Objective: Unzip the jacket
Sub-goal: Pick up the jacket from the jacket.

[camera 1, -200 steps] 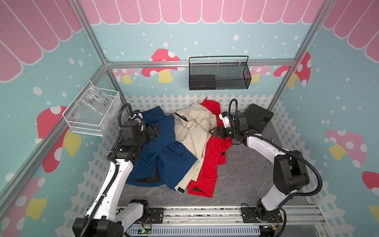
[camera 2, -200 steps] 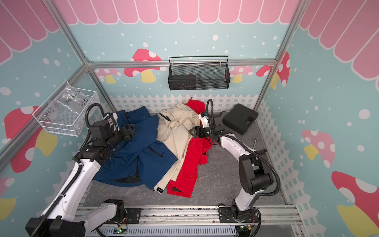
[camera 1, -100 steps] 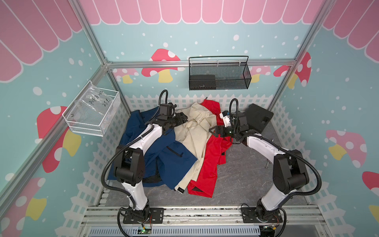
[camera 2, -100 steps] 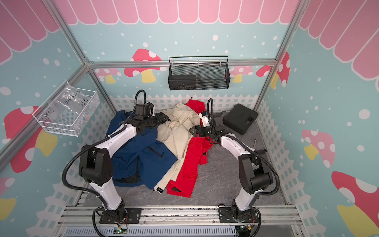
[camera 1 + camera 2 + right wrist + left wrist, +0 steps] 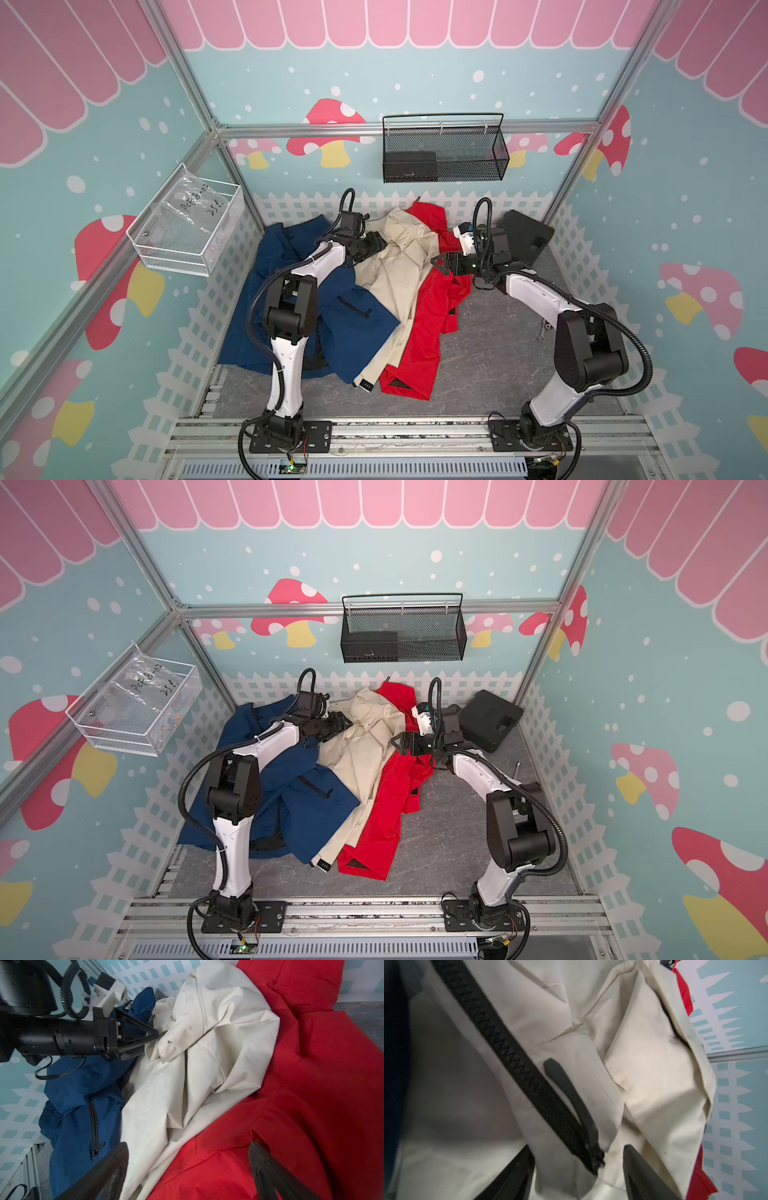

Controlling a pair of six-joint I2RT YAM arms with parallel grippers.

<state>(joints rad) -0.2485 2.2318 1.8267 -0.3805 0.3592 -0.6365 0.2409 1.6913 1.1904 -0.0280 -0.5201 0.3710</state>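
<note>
Straddling the top end of the zipper (image 5: 512, 1051), the left fingers (image 5: 517, 1172) stand apart, one on each side of the slider (image 5: 593, 1159). They are not clamped on anything I can make out. The slider sits closer to one finger than the other. The pull tab (image 5: 566, 1093) lies flat beside the teeth and points away from the fingers. The zipper's long axis runs straight off from the fingertips, still meshed, down the cream jacket (image 5: 395, 282). That jacket lies mid-table (image 5: 490, 353) between the blue jacket (image 5: 274, 257) and the red jacket (image 5: 428, 316), collar toward the back fence. The likely pull is up toward the back fence. The left arm is the nearer one. The right fingers (image 5: 268, 1172) are spread wide and empty over the red jacket, just beside the cream one and off the zipper.
</note>
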